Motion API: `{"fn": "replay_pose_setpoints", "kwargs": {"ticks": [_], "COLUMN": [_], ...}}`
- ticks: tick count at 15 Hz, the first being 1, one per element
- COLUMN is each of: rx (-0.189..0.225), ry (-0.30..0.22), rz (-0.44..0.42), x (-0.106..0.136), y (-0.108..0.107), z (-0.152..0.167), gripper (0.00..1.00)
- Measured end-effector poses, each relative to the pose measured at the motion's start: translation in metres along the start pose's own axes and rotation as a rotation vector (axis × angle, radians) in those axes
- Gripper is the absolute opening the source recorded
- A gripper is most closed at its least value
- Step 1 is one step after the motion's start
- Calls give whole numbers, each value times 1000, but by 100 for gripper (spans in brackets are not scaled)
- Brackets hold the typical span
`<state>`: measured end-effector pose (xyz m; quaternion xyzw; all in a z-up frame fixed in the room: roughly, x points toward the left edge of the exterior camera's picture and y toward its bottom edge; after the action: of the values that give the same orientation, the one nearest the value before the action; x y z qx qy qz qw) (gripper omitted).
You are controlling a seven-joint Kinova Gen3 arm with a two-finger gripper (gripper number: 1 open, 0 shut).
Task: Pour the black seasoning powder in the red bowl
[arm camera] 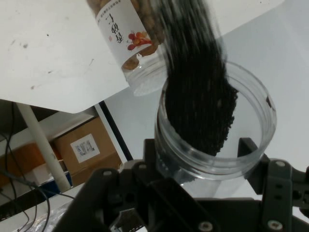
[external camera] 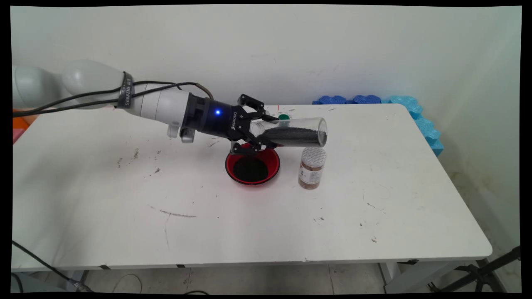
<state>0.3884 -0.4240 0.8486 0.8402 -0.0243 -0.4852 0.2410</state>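
Observation:
My gripper [external camera: 262,131] is shut on a clear jar [external camera: 297,132] of black grains, held lying on its side above the table, its open mouth pointing left. In the hand view the clear jar [arm camera: 217,140] fills the middle, its grains heaped along one wall, and my gripper [arm camera: 203,164] clasps it near its mouth. Below the hand sits a red bowl [external camera: 252,166] with a dark heap of grains in it. To the bowl's right stands a small lidded jar of brown bits [external camera: 311,167], just under the held jar's base; this labelled jar [arm camera: 128,34] also shows in the hand view.
Blue foam pieces [external camera: 411,110] lie along the table's far right edge by the wall. A small green item [external camera: 284,117] sits behind the held jar. The white table [external camera: 124,199] has dark smudges at left and front. Cardboard boxes [arm camera: 84,145] show under the table.

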Motion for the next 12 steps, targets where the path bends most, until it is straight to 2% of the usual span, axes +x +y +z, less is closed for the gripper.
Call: {"fn": "replay_pose_setpoints", "kwargs": {"ticks": [12], "rx": [0], "ry": [2], "rz": [-7], "x": [1], "y": [-1], "z": [1], "gripper": [0]}}
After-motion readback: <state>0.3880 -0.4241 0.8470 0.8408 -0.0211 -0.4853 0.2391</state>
